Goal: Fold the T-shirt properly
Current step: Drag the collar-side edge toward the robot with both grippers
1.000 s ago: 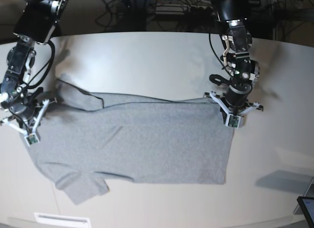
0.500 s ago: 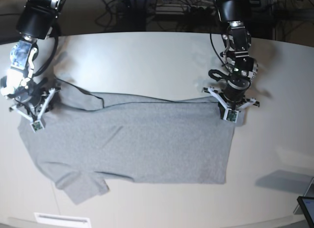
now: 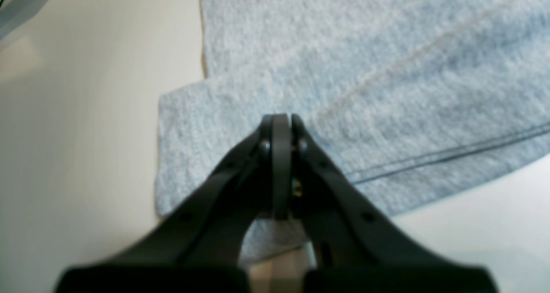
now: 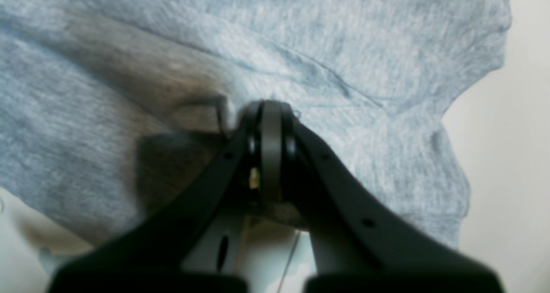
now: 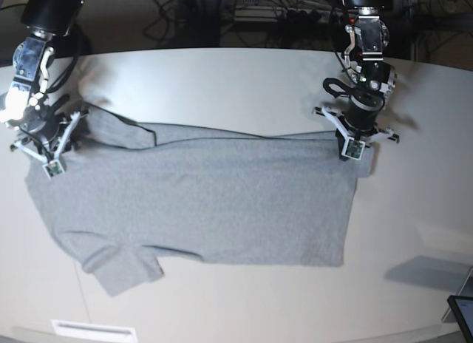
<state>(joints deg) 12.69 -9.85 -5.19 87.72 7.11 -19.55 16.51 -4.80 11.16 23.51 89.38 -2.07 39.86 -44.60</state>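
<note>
T-shirt (image 5: 207, 202): heather-grey, short-sleeved, plain side up, no lettering visible. Lies flat, spread sideways across the table, one sleeve at the near left corner, hem edge at the right. Far edge is doubled over in a long fold. Far-right hem corner and far-left shoulder region are each pinched and slightly raised. Double-stitched hem visible in left wrist view.

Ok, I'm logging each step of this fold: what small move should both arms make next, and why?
Probably draw both held corners toward the far side of the table. The left gripper and right gripper are both shut on the far edge of the T-shirt, which lies flat, plain side up, so dragging it farther back seems the natural step.
</note>
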